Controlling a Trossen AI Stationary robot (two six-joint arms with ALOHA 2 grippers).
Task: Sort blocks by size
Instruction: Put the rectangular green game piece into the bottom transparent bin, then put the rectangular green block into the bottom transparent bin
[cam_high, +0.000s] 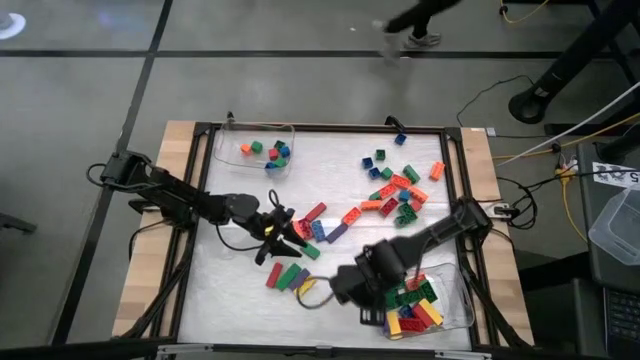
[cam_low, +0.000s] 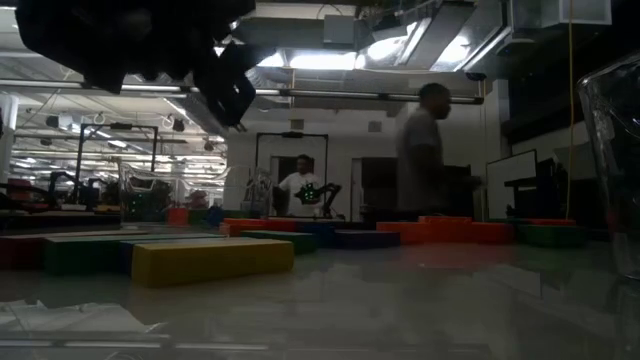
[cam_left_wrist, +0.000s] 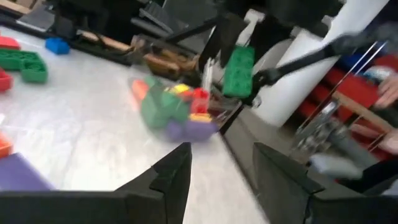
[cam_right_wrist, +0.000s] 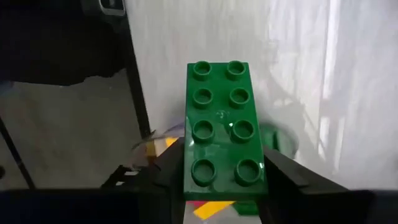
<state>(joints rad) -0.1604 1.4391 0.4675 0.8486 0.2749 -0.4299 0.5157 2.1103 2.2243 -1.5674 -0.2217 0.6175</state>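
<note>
My right gripper (cam_right_wrist: 224, 177) is shut on a long green block (cam_right_wrist: 221, 130) with eight studs. It hangs over the near-left corner of the clear tray (cam_high: 455, 290) at the table's near right, which holds several long blocks. The left wrist view shows that green block (cam_left_wrist: 239, 71) above the tray's pile (cam_left_wrist: 177, 109). My left gripper (cam_high: 290, 236) stands open over the middle of the table with nothing between its fingers (cam_left_wrist: 173, 177). Loose blocks lie flat on the table beside it: red (cam_high: 315, 212), blue (cam_high: 318, 230), purple (cam_high: 337, 233) and a near row (cam_high: 290, 278). My right gripper pinches the green block's two long sides (cam_right_wrist: 194, 177) between its two fingers, at the end nearest the wrist. The fingers come from above, pointing steeply down, and lie along the block. The block hangs below them on end, clear of the table and the tray.
A second clear tray (cam_high: 232, 150) at the far left holds several short blocks. Many loose blocks are scattered at the far right (cam_high: 400, 185). A black frame (cam_high: 455, 160) rims the white table top. A person walks behind the table (cam_low: 425, 150).
</note>
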